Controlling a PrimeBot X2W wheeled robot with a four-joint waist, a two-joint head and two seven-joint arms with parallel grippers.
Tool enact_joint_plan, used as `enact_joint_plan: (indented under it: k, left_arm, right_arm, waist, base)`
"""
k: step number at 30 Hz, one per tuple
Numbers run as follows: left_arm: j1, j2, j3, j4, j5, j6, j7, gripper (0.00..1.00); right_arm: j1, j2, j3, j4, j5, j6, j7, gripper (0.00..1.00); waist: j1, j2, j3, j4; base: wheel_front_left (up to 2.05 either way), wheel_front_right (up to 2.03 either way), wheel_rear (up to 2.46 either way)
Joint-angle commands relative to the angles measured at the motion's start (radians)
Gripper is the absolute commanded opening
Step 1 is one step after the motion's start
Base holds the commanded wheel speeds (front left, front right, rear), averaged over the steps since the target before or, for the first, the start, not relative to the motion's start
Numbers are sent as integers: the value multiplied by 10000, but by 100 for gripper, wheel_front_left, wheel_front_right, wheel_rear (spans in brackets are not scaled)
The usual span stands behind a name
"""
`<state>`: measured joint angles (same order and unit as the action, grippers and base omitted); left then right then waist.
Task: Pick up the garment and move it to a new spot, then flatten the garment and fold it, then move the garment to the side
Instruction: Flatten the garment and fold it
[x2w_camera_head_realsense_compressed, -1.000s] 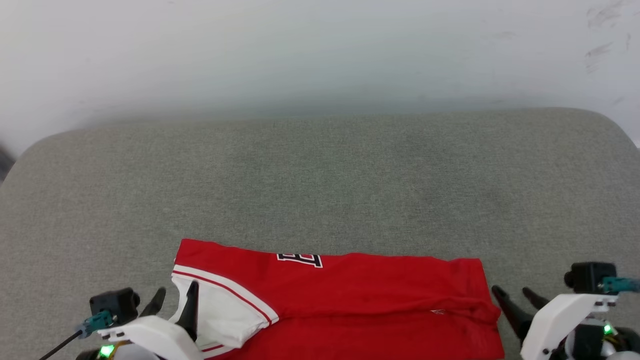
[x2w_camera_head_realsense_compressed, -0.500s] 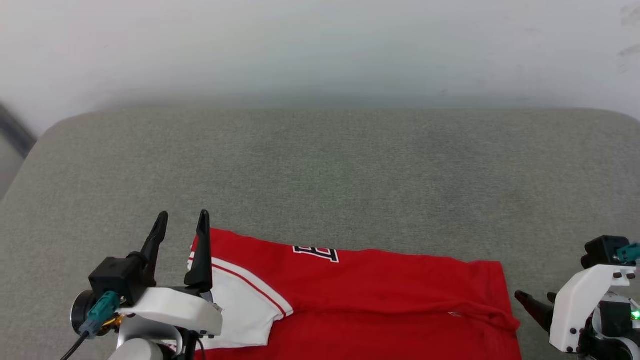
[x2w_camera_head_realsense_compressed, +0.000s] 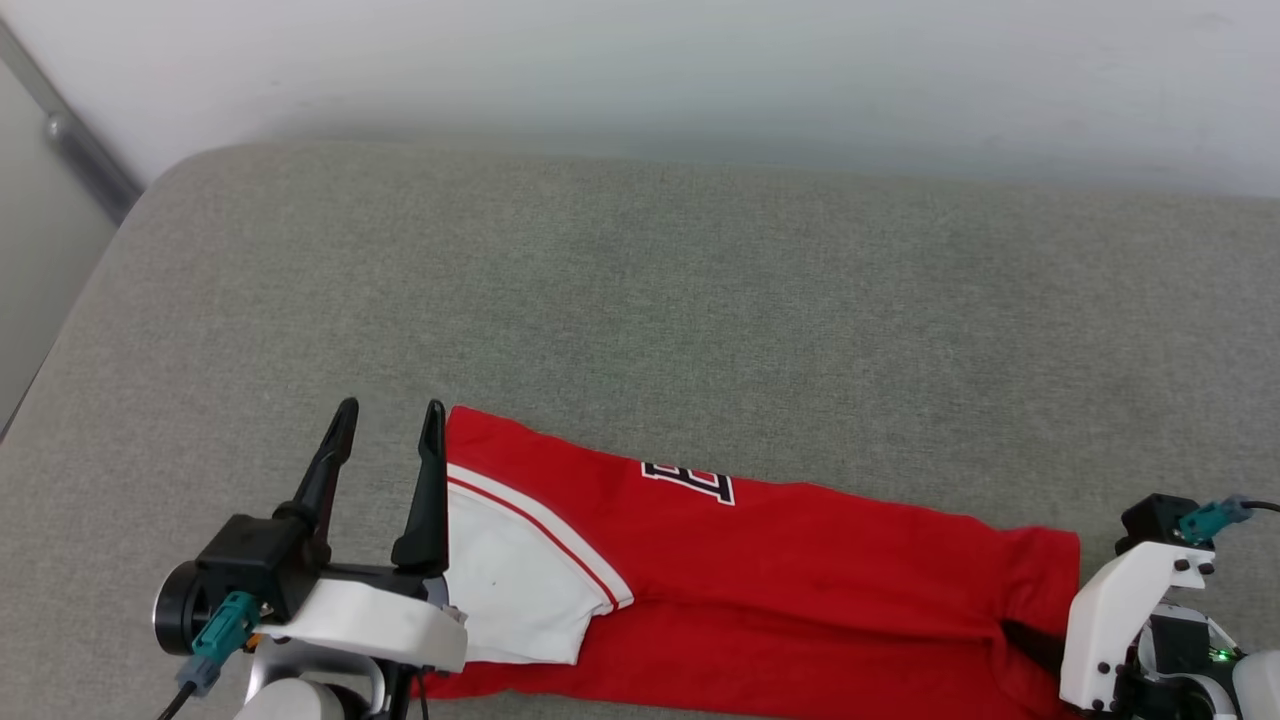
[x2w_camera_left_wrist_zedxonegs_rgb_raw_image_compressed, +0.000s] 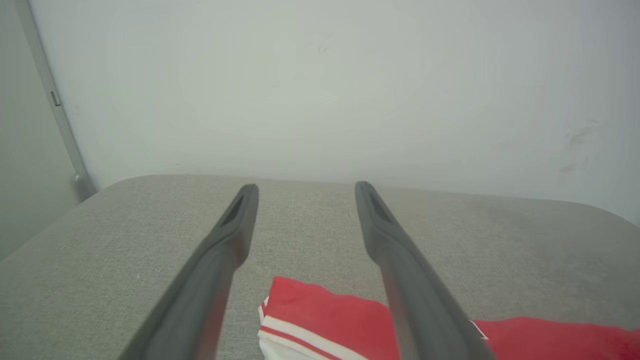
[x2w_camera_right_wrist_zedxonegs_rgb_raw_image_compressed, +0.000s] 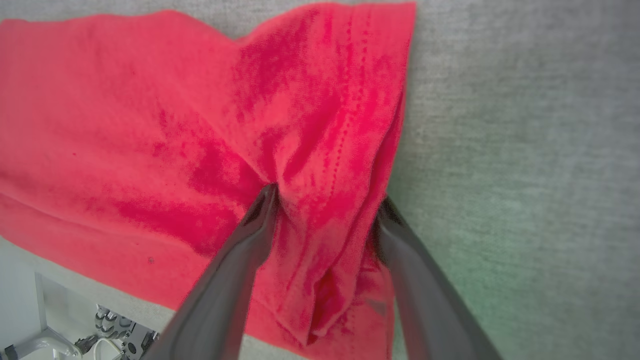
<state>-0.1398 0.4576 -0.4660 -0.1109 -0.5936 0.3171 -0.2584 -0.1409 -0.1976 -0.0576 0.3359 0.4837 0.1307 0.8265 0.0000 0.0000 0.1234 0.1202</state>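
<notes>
The left gripper (x2w_camera_head_realsense_compressed: 390, 407) is being held level and raised above the bench (x2w_camera_head_realsense_compressed: 640, 300) just off the garment's left end. Its two fingers are pointing toward the far edge and standing wide apart with nothing between them. The right gripper (x2w_camera_right_wrist_zedxonegs_rgb_raw_image_compressed: 326, 196) is being pressed down onto the garment's right end. Its fingers are also spread wide, with a bunched ridge of red fabric between them and touching both (a firm clamp cannot be confirmed). One garment (x2w_camera_head_realsense_compressed: 800, 560) is being carried by the bench, folded into a long band along the near edge. On it, one white sleeve (x2w_camera_head_realsense_compressed: 510, 590) and one patch of black lettering (x2w_camera_head_realsense_compressed: 688, 483) are being shown.
</notes>
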Motion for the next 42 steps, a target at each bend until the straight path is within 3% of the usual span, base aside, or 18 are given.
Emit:
enact_joint_plan:
  k: [1,13,21,24,29,34,37,42]
  left_arm:
    - [104,49,-6,11,49,29,-2,100]
    - [764,292,-104,-62,5,413,405,100]
    - [1004,332,-47,-135,-78,552,423,100]
    - [1094,311,-62,-177,-95,620,426,100]
    - [1146,278,-117,-183,-132,657,473,100]
    - [1033,297,-195,-119,-144,584,552,100]
    - [909,327,-237,-65,-116,535,593,100]
    - [753,386,-304,-68,-77,502,705,100]
  right_arm:
    - [239,432,458,527,113,2,14,0]
    - [-489,-601,416,37,89,-5,-282,0]
    - [-371,-1052,-1536,-77,-391,-6,233,0]
    - [-335,-651,-2551,-195,-454,-4,778,0]
    - [-761,827,-4196,-204,898,-2,2413,0]
    - [-1088,1471,-5140,106,3087,-2,3909,0]
    - [-1225,1519,-4581,990,4932,-2,4128,0]
    - [-1293,1477,-2286,1966,7328,-2,3198,0]
  waist:
    - [0,0,-79,-69]
    - [0,0,-957,-805]
    - [0,0,-1182,-1251]
    - [0,0,-1213,-1357]
    - [0,0,-1282,-1431]
    - [0,0,-1334,-1295]
    - [0,0,-1352,-1112]
    - [0,0,-1259,-865]
  base:
    - [0,0,0]
    - [0,0,0]
    - [0,0,0]
    - [0,0,0]
    - [0,0,0]
    - [0,0,0]
    - [0,0,0]
    - [0,0,0]
